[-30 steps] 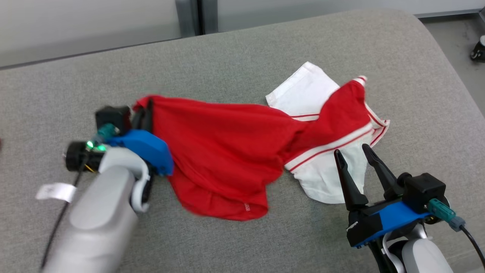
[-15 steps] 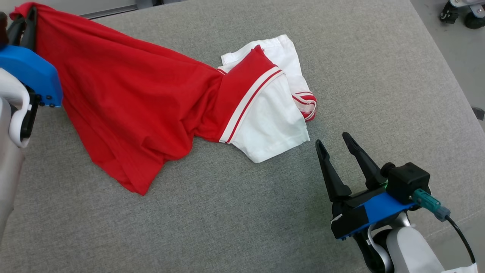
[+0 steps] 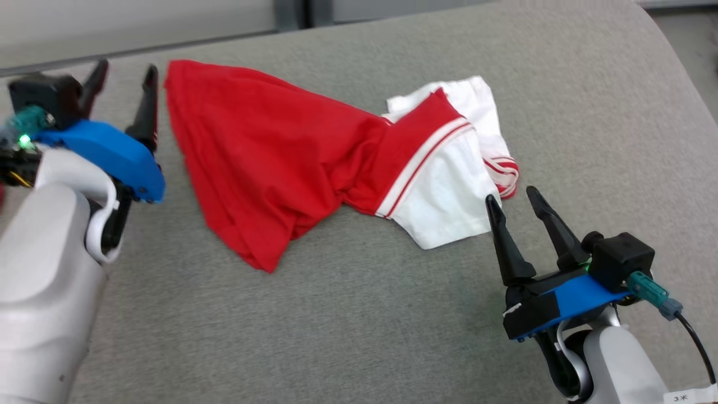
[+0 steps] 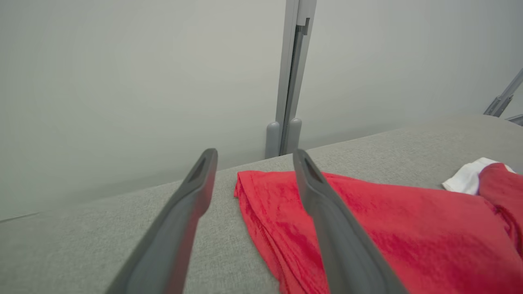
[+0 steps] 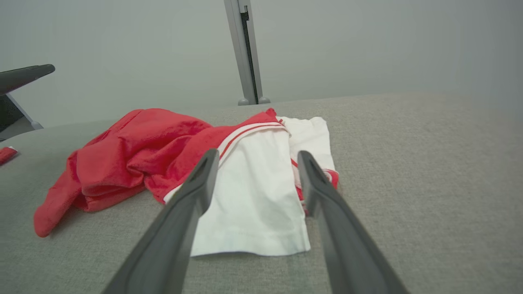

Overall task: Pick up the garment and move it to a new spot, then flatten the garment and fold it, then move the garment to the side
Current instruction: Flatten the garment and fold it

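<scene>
Counted one red knit garment (image 3: 269, 163) with white panels and red-and-white striped trim, two grippers with long dark fingers, and one upright grey metal post (image 4: 292, 73). Found the garment lying rumpled and unfolded on a grey woven fabric cushion (image 3: 359, 325), its red body stretched toward the cushion's far left edge and its white part bunched nearer the middle, toward the right edge. Noted a plain pale grey wall (image 4: 122, 81) behind the cushion's far edge, with the post standing against it. Saw the left gripper (image 3: 126, 67) hovering by the far left edge, fingers spread apart and holding nothing, one finger just beside the garment's red corner; could not tell whether touching. Saw the right gripper (image 3: 511, 195) toward the cushion's near right corner, likewise spread and empty, fingers pointing at the far edge, one fingertip at the white hem, contact unclear.
</scene>
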Controlling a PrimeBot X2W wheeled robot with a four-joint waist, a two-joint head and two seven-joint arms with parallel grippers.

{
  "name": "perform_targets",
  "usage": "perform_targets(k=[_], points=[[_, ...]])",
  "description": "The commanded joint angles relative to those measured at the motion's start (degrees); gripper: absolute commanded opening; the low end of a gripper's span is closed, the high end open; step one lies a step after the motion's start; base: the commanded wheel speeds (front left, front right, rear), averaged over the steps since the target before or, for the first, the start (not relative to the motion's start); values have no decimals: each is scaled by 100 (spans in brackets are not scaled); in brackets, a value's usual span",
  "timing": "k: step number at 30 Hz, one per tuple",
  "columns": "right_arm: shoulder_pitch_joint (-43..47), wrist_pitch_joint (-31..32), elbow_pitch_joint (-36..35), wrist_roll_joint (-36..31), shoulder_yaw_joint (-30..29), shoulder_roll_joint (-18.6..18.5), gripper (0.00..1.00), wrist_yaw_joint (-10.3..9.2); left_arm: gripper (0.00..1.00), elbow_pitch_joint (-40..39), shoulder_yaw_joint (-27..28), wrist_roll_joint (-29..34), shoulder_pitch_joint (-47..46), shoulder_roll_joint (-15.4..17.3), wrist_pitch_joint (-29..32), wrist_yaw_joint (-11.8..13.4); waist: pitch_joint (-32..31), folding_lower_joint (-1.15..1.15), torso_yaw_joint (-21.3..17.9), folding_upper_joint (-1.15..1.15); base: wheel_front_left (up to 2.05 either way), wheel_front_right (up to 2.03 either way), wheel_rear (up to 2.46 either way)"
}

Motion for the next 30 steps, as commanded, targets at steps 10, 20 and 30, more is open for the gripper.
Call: perform_targets(k=[10, 20, 30], points=[[402, 209, -142, -101, -442, -6, 100, 1, 100, -980, -187, -278, 1625, -712, -374, 452, -560, -1, 633, 0, 0, 0, 0], [562, 481, -432, -148, -520, -5, 100, 1, 100, -1185, -966, -163, 2375, -1341, -89, 501, -689, -1, 833, 0, 0, 0, 0], [580, 453, -376, -25, -380, -4, 100, 1, 100, -606, -1061, -299, 2216, -1459, 318, 516, -662, -1, 533, 0, 0, 0, 0]])
